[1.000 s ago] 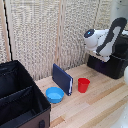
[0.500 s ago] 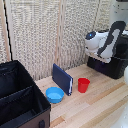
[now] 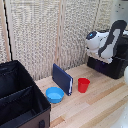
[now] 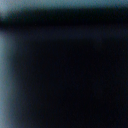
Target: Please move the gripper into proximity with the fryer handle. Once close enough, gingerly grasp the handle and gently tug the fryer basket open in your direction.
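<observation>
The boxy black fryer (image 3: 111, 69) stands at the exterior view's right, against the screen wall. Its front section, the fryer basket, is not distinct from the rest of the box, and I cannot make out the fryer handle. The white-and-grey arm (image 3: 102, 41) bends down over the fryer's top. The gripper (image 3: 104, 58) sits at the arm's lower end, right at the fryer's upper edge, and its fingers are too small and blurred to read. The wrist view shows only a blurred black surface (image 4: 70, 80) very close up, with no fingers visible.
A flat dark-blue slab (image 3: 62, 79) stands upright mid-table, with a red cup (image 3: 83, 85) beside it and a blue bowl (image 3: 54, 94) in front. A large black fabric case (image 3: 20, 102) fills the exterior view's lower left. A woven screen wall runs behind.
</observation>
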Robot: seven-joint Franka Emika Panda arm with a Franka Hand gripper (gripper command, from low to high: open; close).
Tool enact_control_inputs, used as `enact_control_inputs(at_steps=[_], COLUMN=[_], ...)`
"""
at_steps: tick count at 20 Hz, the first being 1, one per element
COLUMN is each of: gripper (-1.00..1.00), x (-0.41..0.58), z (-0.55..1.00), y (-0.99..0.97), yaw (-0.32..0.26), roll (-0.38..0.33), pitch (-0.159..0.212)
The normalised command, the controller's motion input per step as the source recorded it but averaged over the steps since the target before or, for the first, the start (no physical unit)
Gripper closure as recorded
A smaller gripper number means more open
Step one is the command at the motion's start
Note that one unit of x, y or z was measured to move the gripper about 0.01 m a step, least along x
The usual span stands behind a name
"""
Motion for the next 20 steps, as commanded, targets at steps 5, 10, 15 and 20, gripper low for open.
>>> enact_control_inputs(at_steps=[5,10,15,20], gripper=[1.0,1.0,1.0,1.0], x=[-0.002,-0.061,-0.346,-0.137], z=[0.17,0.13,0.02,0.52], y=[0.29,0.37,0.93,0.85], yaw=[-0.142,-0.118,0.0,-0.035], roll=[0.289,0.295,0.052,0.057], pitch=[0.084,0.084,-0.151,-0.169])
